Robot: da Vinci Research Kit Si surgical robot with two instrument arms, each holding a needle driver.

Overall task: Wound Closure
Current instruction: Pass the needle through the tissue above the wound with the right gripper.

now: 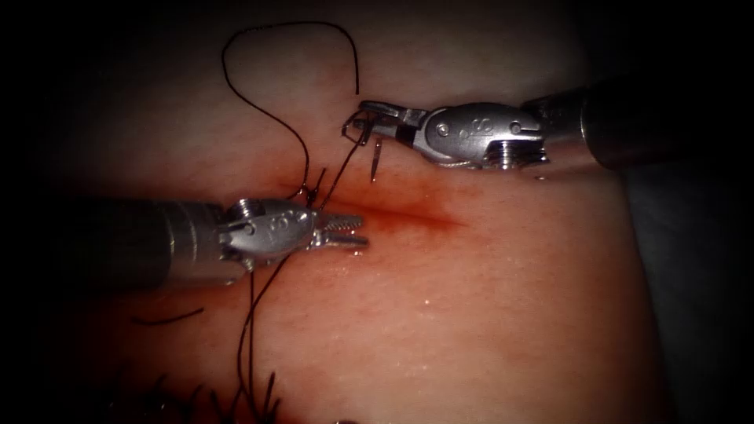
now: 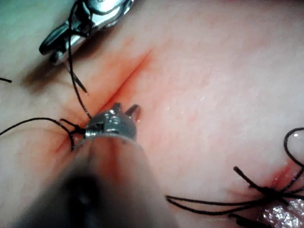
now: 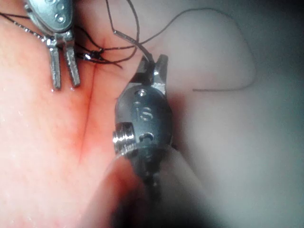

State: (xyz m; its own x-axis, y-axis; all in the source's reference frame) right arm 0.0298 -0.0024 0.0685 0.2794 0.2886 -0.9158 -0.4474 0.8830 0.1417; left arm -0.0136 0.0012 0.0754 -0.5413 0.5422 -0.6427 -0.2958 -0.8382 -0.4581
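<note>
The right tool (image 1: pixel 363 126) gripped the needle (image 1: pixel 375 161) above the cut (image 1: pixel 408 216), its point hanging clear of the tissue (image 1: pixel 487 314). The left tool (image 1: pixel 345 232) lay over the cut's left end, jaws narrowly open, holding nothing. Thread (image 1: pixel 330 177) ran from the needle to a knot (image 1: pixel 310 188) there. One stitch looked placed; the reddened cut to its right remained unclosed.

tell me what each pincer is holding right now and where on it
Right pincer: shut on the needle near its thread end, clear of the tissue. Left pincer: open over the cut, holding nothing.
</note>
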